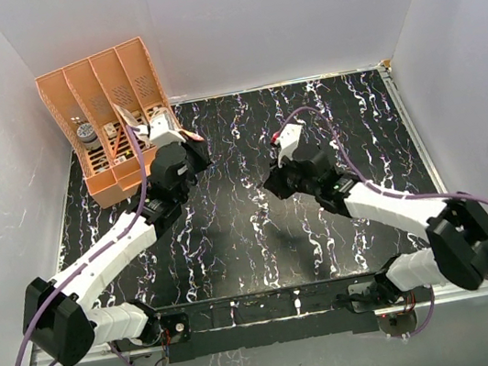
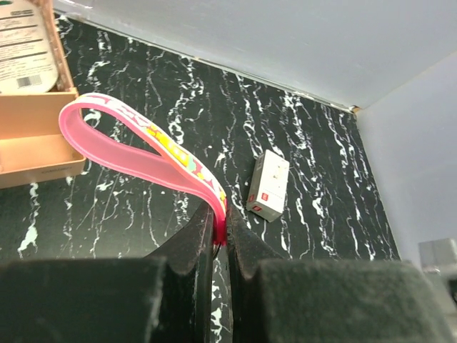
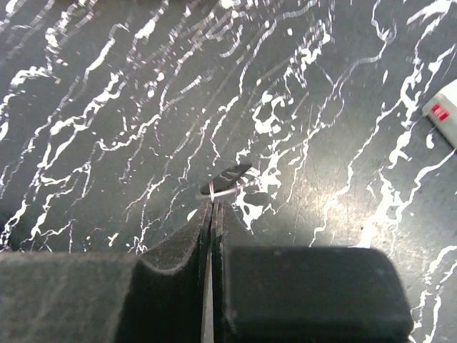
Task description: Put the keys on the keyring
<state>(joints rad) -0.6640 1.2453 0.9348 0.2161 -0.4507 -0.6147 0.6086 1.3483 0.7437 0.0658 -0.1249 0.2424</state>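
Now one keyring sits clamped in left pincer, one key in right pincer.

The black marbled table carries an orange organizer at its far-left corner and a white box; a key possibly touches the tabletop.

Keyring strip glossy pink plastic; keys matt dark head, shiny metal; table smooth, marbled.
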